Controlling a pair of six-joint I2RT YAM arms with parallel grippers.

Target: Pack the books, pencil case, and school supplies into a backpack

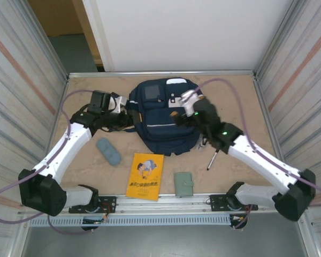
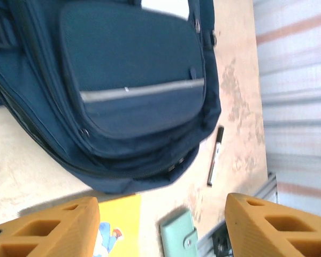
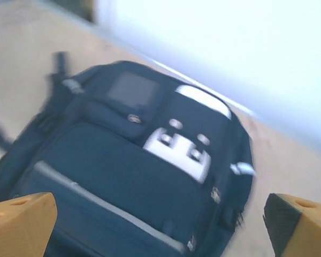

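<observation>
Right pincer [image 3: 159, 210] wide, empty, above backpack [image 3: 123, 176]

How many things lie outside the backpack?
4: blue pouch left of the backpack, yellow book and green booklet in front of it, black pen on the right. Others may be hidden.

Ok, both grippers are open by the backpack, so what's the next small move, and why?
Probably close the left gripper on the backpack's left side: it is open and empty, that side lies nearest that arm, and the pencil case, book, booklet and marker still lie outside the backpack.
</observation>
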